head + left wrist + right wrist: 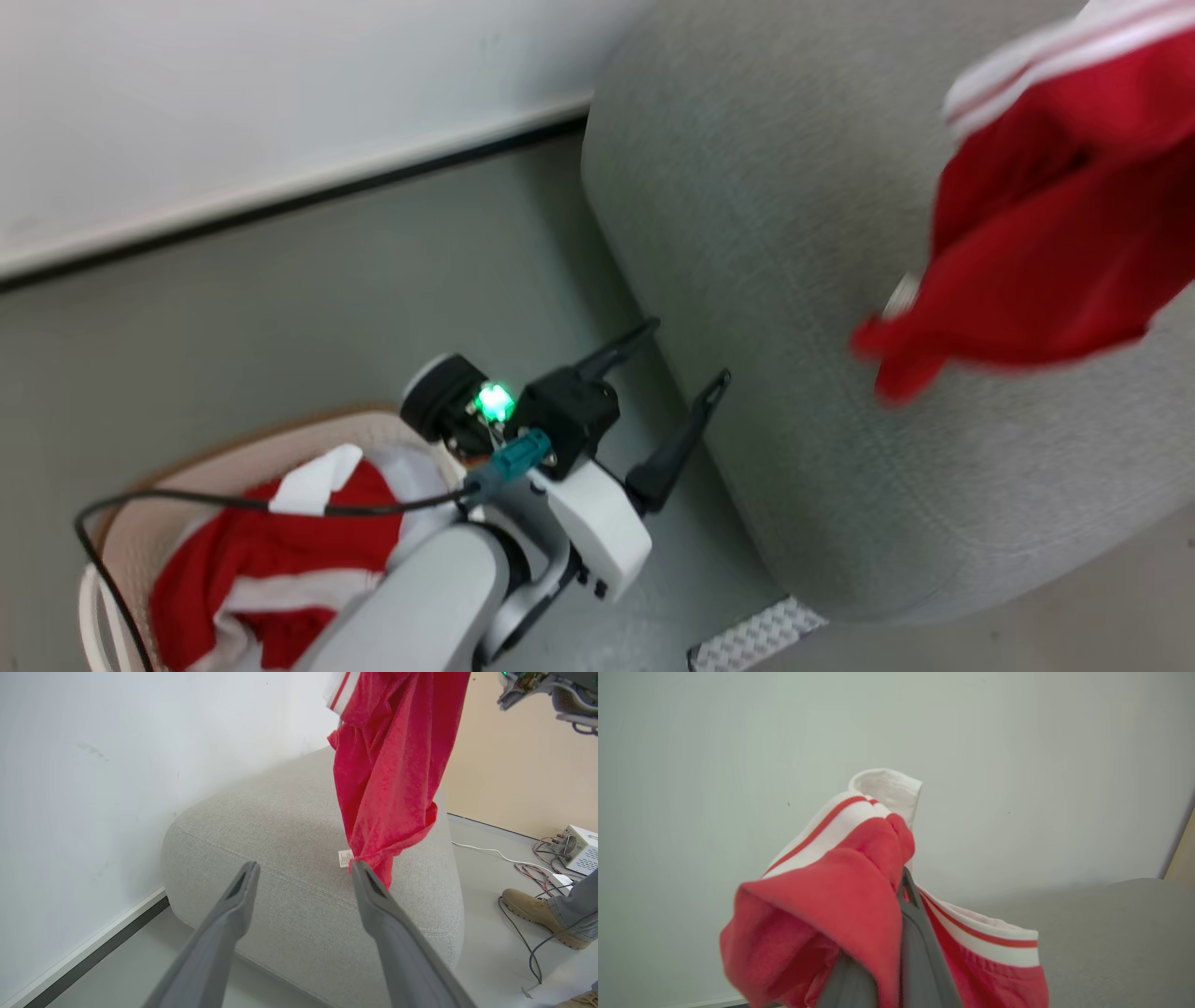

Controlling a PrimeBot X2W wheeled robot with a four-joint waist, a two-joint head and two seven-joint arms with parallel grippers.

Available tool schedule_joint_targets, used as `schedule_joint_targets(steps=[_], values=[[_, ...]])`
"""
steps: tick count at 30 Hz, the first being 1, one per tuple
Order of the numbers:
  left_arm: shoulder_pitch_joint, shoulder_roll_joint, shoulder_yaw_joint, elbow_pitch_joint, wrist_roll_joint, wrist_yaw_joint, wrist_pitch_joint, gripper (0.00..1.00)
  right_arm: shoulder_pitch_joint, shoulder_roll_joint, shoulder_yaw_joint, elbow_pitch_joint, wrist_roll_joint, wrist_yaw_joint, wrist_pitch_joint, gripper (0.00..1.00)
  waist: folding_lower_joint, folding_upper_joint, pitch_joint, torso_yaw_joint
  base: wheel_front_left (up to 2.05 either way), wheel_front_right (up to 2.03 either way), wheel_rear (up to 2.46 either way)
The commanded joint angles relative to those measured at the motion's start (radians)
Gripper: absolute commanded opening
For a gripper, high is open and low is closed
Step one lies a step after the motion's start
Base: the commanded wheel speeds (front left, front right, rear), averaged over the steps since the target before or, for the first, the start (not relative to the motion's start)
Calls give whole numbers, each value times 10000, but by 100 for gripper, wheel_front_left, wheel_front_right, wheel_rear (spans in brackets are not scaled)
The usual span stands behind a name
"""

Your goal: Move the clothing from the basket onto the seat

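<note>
Holding clothing above the seat | right gripper clamped on its fabric | left gripper spread, empty, beside the seat | next, likely: lower and release; more clothing lies in basket

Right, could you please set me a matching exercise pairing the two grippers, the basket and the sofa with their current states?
Column one:
1. left gripper
2. right gripper
3. basket
4. sofa

Column two:
a. grey, beneath the hanging red garment
b. open and empty
c. holding red and white clothes
d. shut on the red garment

Pairs: 1-b, 2-d, 3-c, 4-a
</note>
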Motion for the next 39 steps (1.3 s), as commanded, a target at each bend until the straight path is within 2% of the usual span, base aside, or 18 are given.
schedule_joint_targets(steps=[1,3,8,14,18,21,24,27,28,29,30,35,39], values=[[-274,134,51,-46,111,-46,72,100,-650,-2,-324,344,-90,3,-11,0,-2,0,1148,597,0,0,0],[-635,222,40,-87,216,-102,150,100,-1642,-48,-789,1000,-228,3,32,0,-2,0,1619,790,0,0,0],[-1474,161,-161,-122,414,-246,243,100,-3871,-760,-2110,2905,-915,3,184,0,-2,0,2607,1466,0,0,0],[-2218,-1,-337,-126,521,-312,313,100,-5339,-1317,-3045,5083,-1828,3,340,0,-2,0,3566,2137,0,0,0],[-2452,-26,-343,-207,583,-199,410,100,-5510,-1125,-3447,6421,-2210,3,-13,0,-2,0,4140,2360,0,0,0],[-2455,47,-362,-247,632,-124,497,100,-5301,-737,-3580,7408,-2491,3,-326,0,-2,0,4442,2426,0,0,0],[-2258,155,-365,-248,658,-42,501,100,-5112,-301,-3718,8179,-2612,3,-605,0,-2,0,4493,2413,0,0,0],[-2086,241,-362,-273,606,41,532,100,-5008,-133,-3673,8760,-2853,3,-733,0,-2,0,4418,2379,0,0,0],[-2018,302,-329,-269,568,88,524,100,-4988,-17,-3615,8899,-2938,3,-753,5,-2,0,4364,2337,0,0,0],[-1952,370,-270,-267,531,112,520,100,-4982,132,-3531,8966,-3023,3,-749,24,-2,0,4289,2272,0,0,0],[-1901,424,-213,-276,498,186,516,100,-5004,219,-3463,8980,-3057,3,-782,100,-2,0,4208,2193,0,0,0],[-1511,623,28,-215,281,406,305,100,-4478,480,-2889,8445,-3250,3,-928,100,-2,0,3423,1821,0,0,0],[-968,703,235,72,58,623,-135,100,-3412,517,-2268,7434,-3220,3,-1022,100,-2,0,2264,1717,0,0,0]])
